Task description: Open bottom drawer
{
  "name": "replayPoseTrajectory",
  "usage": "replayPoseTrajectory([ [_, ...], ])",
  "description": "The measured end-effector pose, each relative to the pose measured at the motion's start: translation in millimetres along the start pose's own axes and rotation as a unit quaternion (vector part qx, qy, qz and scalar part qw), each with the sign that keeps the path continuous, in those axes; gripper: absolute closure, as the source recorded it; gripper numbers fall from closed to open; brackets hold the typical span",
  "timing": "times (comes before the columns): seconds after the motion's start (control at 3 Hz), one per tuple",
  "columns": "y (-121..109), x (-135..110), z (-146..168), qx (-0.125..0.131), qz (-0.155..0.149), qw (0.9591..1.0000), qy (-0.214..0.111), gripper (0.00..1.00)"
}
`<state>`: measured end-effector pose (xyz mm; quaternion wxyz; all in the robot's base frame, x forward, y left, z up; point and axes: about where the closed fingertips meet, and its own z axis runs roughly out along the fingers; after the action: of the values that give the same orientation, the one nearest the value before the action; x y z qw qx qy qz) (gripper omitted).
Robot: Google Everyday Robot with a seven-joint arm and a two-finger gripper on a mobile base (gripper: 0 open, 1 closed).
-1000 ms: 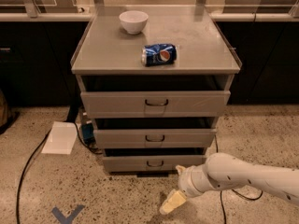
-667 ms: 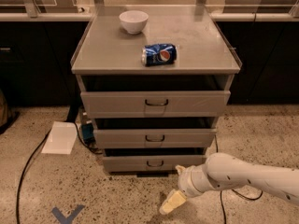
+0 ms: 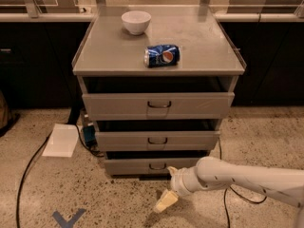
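Note:
The bottom drawer (image 3: 128,166) is the lowest and narrowest of three grey fronts in the metal cabinet (image 3: 199,70), with a small dark loop handle (image 3: 157,166) at its centre. It stands slightly out from the frame. My gripper (image 3: 166,200) hangs on the white arm that comes in from the right. It is low over the floor, just in front of and a little below the bottom drawer's handle, apart from it.
A white bowl (image 3: 136,22) and a blue Pepsi can (image 3: 162,55) lying on its side are on the cabinet top. A white sheet (image 3: 61,140) and a black cable (image 3: 28,170) lie on the speckled floor at the left. Dark counters stand behind.

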<state>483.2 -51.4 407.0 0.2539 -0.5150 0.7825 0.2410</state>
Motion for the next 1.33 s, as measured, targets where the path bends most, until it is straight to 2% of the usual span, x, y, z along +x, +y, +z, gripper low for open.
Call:
replayPoseTrajectory([
  [0.33, -31, 0, 36, 0.01, 0.001, 0.9999, -0.008, 0.0],
  [0.67, -70, 13, 64, 0.025, 0.031, 0.9991, -0.012, 0.0],
  [1.33, -74, 21, 75, 0.024, 0.037, 0.9988, -0.021, 0.0],
])
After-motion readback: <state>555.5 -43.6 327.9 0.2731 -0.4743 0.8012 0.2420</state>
